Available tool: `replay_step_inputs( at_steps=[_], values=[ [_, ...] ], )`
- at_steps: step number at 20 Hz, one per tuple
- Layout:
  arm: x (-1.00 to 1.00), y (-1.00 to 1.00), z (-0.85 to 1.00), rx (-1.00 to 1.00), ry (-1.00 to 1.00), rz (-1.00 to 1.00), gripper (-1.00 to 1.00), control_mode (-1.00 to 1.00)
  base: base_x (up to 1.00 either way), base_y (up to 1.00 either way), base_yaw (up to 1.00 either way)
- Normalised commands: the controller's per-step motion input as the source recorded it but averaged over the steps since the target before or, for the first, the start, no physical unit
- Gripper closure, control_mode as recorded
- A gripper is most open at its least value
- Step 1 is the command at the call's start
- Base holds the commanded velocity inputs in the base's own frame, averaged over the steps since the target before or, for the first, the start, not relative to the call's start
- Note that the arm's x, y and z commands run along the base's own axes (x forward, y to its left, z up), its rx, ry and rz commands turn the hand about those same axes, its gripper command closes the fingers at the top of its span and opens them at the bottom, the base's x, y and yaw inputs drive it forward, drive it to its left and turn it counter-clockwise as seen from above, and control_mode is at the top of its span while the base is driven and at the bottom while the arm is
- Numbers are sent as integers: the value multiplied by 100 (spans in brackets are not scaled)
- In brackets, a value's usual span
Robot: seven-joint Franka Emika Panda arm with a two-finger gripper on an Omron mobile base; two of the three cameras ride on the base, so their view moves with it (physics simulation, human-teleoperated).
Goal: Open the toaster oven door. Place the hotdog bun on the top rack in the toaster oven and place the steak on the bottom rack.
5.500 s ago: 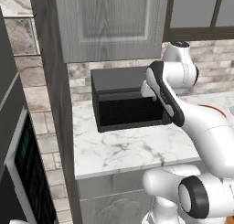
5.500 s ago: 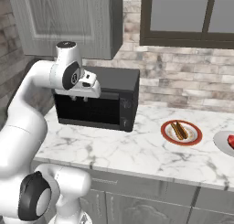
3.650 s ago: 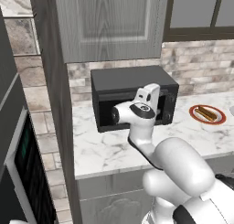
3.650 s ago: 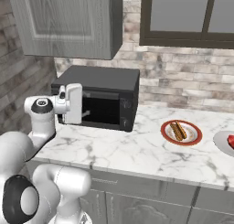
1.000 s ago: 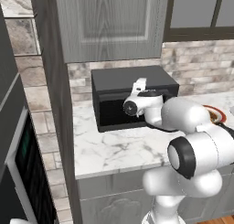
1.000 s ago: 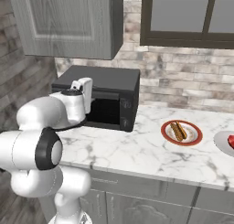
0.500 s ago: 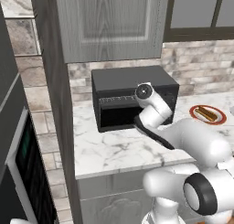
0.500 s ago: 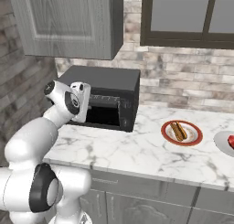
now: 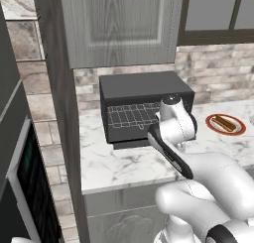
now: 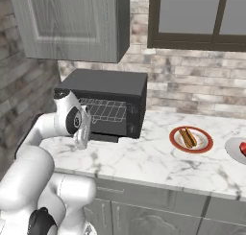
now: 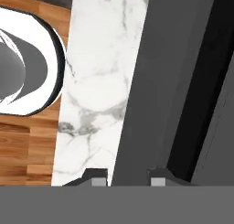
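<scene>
My end effector (image 11: 122,179) looks open by the door (image 11: 151,81) edge, though I can't confirm contact. Door lies lowered over the tabletop (image 11: 98,81) (racks exposed). Slipping off could let it swing. Bun (image 10: 188,137) waits plated.

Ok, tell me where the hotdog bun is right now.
The hotdog bun lies on the red-rimmed plate on the counter, right of the toaster oven in both base views.
</scene>
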Motion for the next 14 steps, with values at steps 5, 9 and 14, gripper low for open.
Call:
replay_step_inputs(
  at_steps=[5,9,14],
  values=[
    [-30,-10,37,1,15,5,-100,-100,0,0,0],
    [7,0,100,0,9,11,-100,-100,0,0,0],
    [48,0,49,0,12,36,-100,-100,0,0,0]
  ],
)
